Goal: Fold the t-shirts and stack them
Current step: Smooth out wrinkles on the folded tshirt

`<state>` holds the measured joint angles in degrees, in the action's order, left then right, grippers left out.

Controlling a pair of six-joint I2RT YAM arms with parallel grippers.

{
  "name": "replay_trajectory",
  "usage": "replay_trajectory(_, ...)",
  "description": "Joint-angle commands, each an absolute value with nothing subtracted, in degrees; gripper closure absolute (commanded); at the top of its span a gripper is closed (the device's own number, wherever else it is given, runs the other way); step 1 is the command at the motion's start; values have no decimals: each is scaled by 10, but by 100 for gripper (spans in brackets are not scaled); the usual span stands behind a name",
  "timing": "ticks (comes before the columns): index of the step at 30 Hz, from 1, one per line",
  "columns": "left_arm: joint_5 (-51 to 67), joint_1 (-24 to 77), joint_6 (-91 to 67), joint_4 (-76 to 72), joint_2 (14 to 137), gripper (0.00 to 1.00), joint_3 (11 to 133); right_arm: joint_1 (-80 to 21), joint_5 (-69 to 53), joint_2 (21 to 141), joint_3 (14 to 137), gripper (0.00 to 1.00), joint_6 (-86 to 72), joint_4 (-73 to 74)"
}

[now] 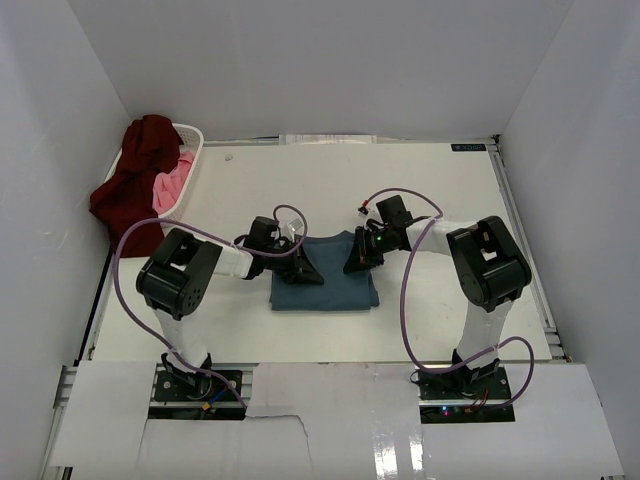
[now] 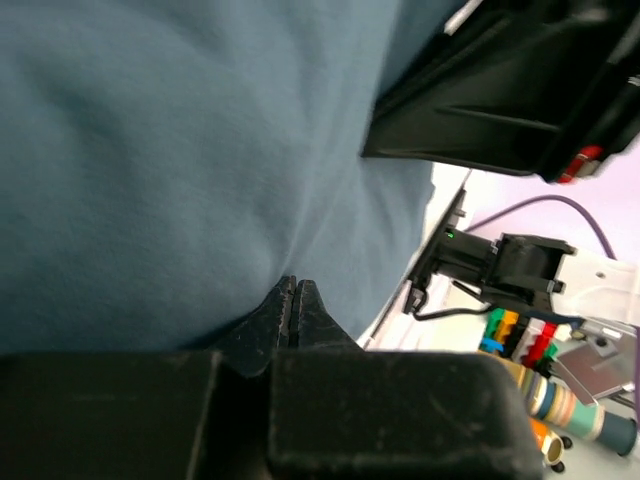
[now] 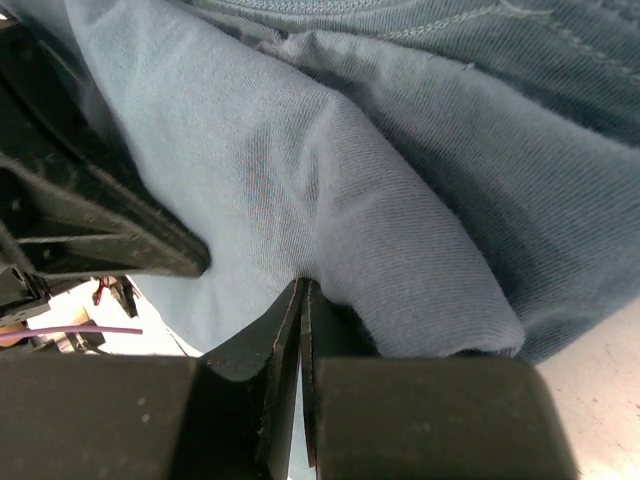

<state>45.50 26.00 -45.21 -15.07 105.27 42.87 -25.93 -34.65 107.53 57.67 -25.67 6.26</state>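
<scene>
Cloth of the teal-blue t-shirt (image 1: pixel 325 288) is lying mid-frame on the tabletop (image 1: pixel 440 190), with the left gripper (image 1: pixel 306 268) and right gripper (image 1: pixel 358 258) both pinching it, fully closed.

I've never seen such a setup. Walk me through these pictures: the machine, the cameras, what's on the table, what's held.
These are two robot arms bolted at the near edge of a white table. The wide picture looks down from above; the other two come from a camera on each wrist. A teal-blue t-shirt lies folded in the middle. The left gripper and right gripper are both shut, each pinching its cloth. At the far left, a maroon t-shirt drapes over a white basket with a pink t-shirt inside.
</scene>
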Motion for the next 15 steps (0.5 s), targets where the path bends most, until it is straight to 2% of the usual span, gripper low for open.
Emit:
replay_trajectory(1,417,263,-425,-133,1076,97,440,-255,-319,1071,596,92,-234,72)
replay_trajectory(9,405,263,-425,-120,1114,97,455,-255,-309,1049,624,92,-225,100)
replay_trajectory(15,396,263,-419,-44,1021,95,519,-255,-307,1034,665,92,-219,134)
